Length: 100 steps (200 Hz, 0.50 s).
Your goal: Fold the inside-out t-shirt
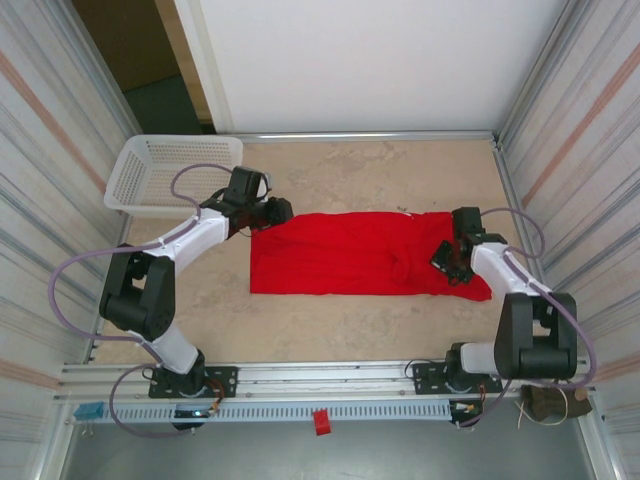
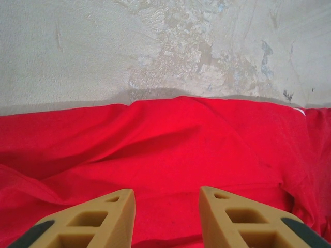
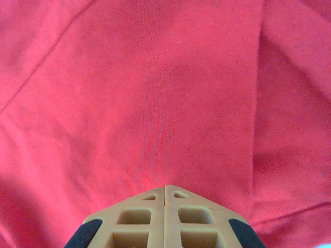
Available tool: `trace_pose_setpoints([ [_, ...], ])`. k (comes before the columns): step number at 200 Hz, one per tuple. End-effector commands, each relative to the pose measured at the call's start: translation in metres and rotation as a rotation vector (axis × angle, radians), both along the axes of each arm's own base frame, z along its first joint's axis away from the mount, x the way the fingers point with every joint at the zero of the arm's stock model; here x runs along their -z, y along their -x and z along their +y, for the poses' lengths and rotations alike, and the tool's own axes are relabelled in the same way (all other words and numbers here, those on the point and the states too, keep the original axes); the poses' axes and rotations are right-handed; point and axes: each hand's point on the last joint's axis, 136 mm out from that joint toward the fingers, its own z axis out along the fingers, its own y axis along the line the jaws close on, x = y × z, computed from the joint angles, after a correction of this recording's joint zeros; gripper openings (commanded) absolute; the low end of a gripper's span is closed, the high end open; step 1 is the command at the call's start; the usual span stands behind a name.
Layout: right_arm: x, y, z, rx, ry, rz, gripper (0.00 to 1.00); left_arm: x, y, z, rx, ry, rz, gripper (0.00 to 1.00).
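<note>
Hovering left fingers apart over shirt's left end, pressing right fingers together near tabletop's right edge, probably starting a fold.

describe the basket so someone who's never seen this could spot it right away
Look at the beige table, then its far left corner beyond the left arm. The basket sits there: white mesh, the only container, apart from the red t-shirt.

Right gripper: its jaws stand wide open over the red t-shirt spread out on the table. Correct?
Not quite. The right gripper has its jaws shut, tips pressed together, not wide open; the right wrist view shows it. It is over the red t-shirt, which lies spread out on the table.
</note>
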Motion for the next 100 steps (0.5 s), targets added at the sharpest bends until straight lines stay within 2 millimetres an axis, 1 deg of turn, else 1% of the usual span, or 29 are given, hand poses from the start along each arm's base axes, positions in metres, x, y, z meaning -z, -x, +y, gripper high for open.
trace_pose_setpoints([
  [1, -0.007, 0.018, -0.005, 0.037, 0.011, -0.001, 0.0, -0.009, 0.001, -0.002, 0.0, 0.035, -0.016, 0.37],
  [30, -0.009, 0.036, -0.004, 0.074, -0.002, -0.014, 0.0, -0.008, 0.001, -0.002, 0.001, 0.038, -0.013, 0.37],
  [65, -0.001, 0.066, -0.006, 0.126, -0.004, -0.002, 0.0, -0.01, 0.001, -0.003, 0.002, 0.04, -0.016, 0.37],
  [68, -0.001, 0.068, -0.006, 0.132, -0.005, -0.004, 0.06, -0.01, 0.001, -0.002, 0.001, 0.04, -0.016, 0.37],
  [76, -0.002, 0.073, -0.007, 0.145, -0.005, -0.013, 0.26, -0.01, 0.002, -0.003, 0.003, 0.039, -0.014, 0.37],
  [77, -0.002, 0.073, -0.007, 0.146, -0.005, -0.013, 0.26, -0.01, 0.002, -0.003, 0.003, 0.039, -0.014, 0.37],
  [81, -0.003, 0.075, -0.007, 0.15, -0.008, -0.017, 0.33, -0.01, 0.002, -0.003, 0.003, 0.038, -0.015, 0.37],
  [88, -0.007, 0.075, -0.006, 0.155, -0.016, -0.035, 0.38, -0.01, 0.002, -0.002, 0.003, 0.036, -0.014, 0.37],
  [100, -0.016, 0.072, -0.004, 0.16, -0.031, -0.068, 0.4, -0.011, 0.004, -0.001, 0.002, 0.031, -0.014, 0.37],
])
